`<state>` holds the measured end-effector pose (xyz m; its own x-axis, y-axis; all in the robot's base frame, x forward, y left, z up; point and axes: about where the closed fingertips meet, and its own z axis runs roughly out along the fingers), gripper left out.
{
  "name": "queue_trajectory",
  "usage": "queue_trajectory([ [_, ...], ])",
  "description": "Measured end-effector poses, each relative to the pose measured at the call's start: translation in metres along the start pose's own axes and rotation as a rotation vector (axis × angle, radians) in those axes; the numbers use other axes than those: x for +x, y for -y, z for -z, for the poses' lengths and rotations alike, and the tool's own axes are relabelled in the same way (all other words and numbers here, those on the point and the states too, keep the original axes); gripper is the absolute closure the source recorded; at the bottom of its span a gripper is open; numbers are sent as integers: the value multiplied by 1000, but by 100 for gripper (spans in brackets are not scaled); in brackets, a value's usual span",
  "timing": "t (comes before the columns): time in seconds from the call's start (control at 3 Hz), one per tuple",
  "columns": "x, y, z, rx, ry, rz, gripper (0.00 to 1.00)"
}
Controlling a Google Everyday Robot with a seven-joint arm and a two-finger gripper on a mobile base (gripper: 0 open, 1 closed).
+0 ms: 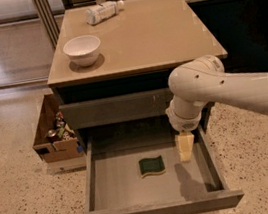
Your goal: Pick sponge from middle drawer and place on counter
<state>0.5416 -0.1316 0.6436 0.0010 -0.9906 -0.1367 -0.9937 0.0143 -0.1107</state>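
Observation:
The sponge [151, 166], dark green on top with a pale yellow edge, lies flat on the floor of the open middle drawer [117, 190], near its centre. My gripper [185, 147] hangs down from the white arm over the drawer's right side, just right of the sponge and apart from it. It holds nothing. The tan counter [158, 34] tops the dark grey cabinet above the drawer.
A white bowl [82, 50] stands on the counter's left side and a plastic bottle [102, 11] lies at its back. A cardboard box [54, 137] with clutter sits on the speckled floor left of the cabinet. A closed grey drawer front [114, 109] sits above the open drawer.

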Motion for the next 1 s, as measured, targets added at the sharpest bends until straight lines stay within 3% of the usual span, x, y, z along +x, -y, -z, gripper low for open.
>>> queue_trajectory([
  [0.33,-2,5,-32,-29,-10,2,0],
  [0.67,-7,8,-85,-67,-34,11,0],
  [1.0,-7,7,-90,-72,-29,15,0],
])
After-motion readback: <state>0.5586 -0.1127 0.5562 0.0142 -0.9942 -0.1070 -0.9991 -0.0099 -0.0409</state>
